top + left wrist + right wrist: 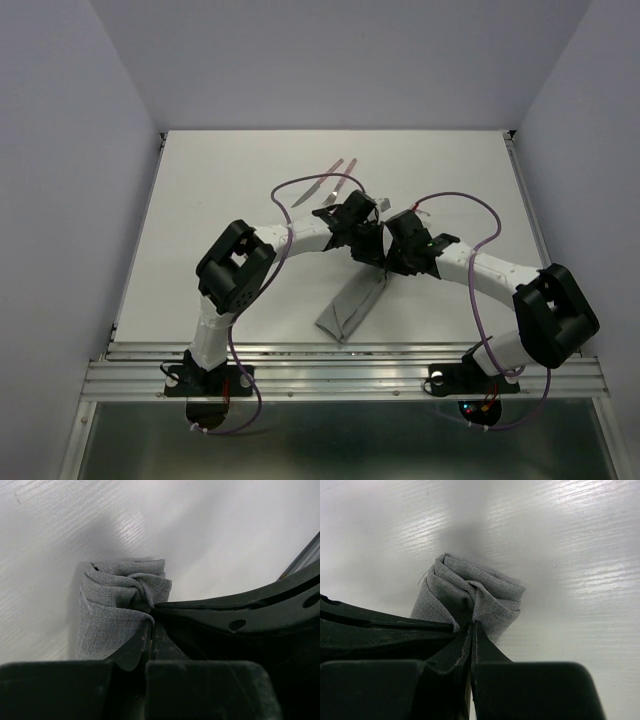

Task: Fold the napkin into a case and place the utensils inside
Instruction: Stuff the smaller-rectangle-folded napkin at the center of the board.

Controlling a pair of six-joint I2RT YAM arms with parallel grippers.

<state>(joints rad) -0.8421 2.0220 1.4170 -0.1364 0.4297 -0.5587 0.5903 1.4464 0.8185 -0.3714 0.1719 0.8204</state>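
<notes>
The napkin (350,305) is folded into a narrow grey strip on the table, running from the grippers down toward the near left. Its far end is bunched and lifted where both grippers meet. My left gripper (372,252) is shut on that end, and the cloth (115,610) puckers at its fingertips (150,622). My right gripper (389,262) pinches the same end from the other side, shut on the gathered cloth (470,592) at its tips (471,626). The utensils (335,178), with pinkish handles, lie side by side farther back, apart from the napkin.
White table (220,200) with pale walls on three sides. A metal rail (350,365) runs along the near edge by the arm bases. Purple cables loop over both arms. The other arm's dark finger (240,615) crosses each wrist view.
</notes>
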